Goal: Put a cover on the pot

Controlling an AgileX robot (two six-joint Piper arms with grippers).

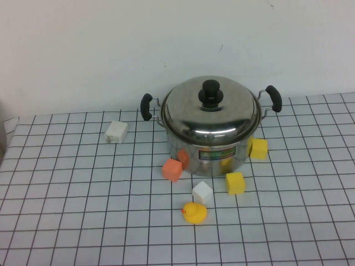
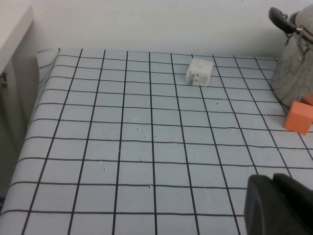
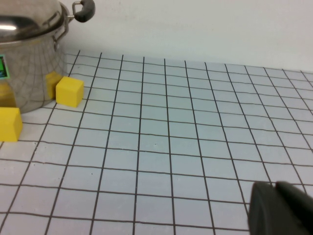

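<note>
The pot [image 1: 211,149] stands upright at the far middle of the table [image 1: 66,210], close to the back wall, its green-yellow label [image 1: 213,154] facing the near side. The domed steel lid [image 1: 209,108] sits on the pot's rim, its black knob [image 1: 211,92] on top and roughly centred. Two black side handles project from the pot, the left handle [image 1: 146,106] and the right handle [image 1: 273,98]. An orange block [image 1: 172,169] lies just beside the pot's near-left base. One yellow block [image 1: 258,148] rests against or just beside the pot's right side; whether it touches cannot be told. A second yellow block [image 1: 235,183] lies near the pot on its near-right side. A white block [image 1: 202,192] sits nearer again, with a yellow rubber duck [image 1: 194,213] just beside it on the near side. A white square object [image 1: 116,132] lies well apart to the left of the pot. The left gripper [image 2: 279,205] shows only as a dark edge in its own wrist view, above the table's left portion; its claw is together. The right gripper [image 3: 281,208] likewise shows only a dark edge, above the table's right portion, claw together. Neither gripper appears in the high view.
</note>
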